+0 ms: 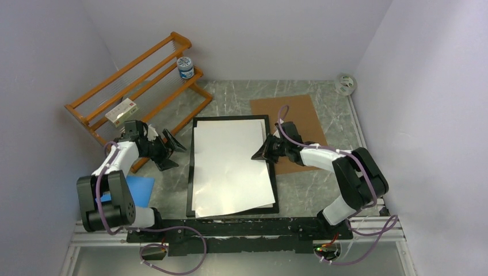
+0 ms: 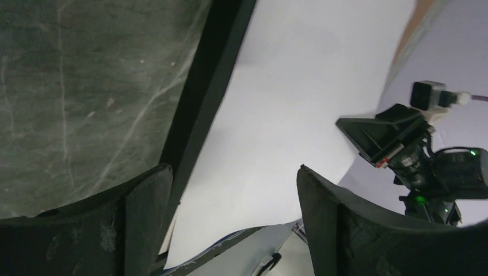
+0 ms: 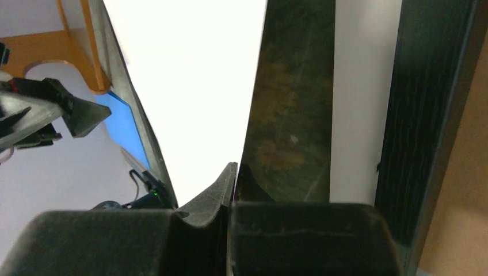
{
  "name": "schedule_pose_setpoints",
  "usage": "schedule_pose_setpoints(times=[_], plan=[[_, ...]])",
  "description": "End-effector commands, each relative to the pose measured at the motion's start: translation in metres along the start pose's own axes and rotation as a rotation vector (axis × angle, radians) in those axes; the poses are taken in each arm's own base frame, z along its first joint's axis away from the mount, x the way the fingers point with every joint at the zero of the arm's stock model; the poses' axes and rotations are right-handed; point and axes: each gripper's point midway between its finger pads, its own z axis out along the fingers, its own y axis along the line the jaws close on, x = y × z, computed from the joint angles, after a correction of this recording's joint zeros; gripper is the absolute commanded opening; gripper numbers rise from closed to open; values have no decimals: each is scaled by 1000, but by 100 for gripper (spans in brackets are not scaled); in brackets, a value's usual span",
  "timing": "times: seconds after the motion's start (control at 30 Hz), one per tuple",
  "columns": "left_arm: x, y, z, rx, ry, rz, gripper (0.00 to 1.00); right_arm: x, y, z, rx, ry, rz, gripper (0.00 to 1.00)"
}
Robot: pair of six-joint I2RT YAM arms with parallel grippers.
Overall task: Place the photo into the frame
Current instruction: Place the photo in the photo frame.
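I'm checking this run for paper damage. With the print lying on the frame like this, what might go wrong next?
1. The right gripper is shut on the photo at its raised right edge, while the left gripper is open and off it. The sheet may swing or crease.
2. The photo lies crooked, its near left corner over the border of the frame, so it may not seat flat.

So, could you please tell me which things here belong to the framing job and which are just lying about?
Job: photo, white back up; frame; right claw pinching the photo's edge; left claw, open.
Lying about: orange rack, brown board, blue sheet, jar, tape roll.
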Motion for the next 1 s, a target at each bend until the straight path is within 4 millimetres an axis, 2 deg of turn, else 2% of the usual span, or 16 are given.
schedule_pose_setpoints(times=[0.0,0.1,0.27,0.4,0.67,0.83,0.97], plan=[[6,10,20,30,59,33,83,-14,15,-10,-32,-180,-91,0],[8,20,31,9,84,17,81,-17,26,-14,-81,-251,-96,0],[12,19,44,34,98,15,79,-12,24,-4,-79,-246,-92,0],[12,21,46,11,103,24,79,-11,19,0,-53,-265,-97,0],[14,26,50,-31,107,19,78,-20,18,4,5,-272,-152,0],[12,28,49,-48,88,21,77,-25,10,3,62,-291,-158,0],[12,27,50,-48,91,21,77,-26,12,4,66,-288,-213,0]])
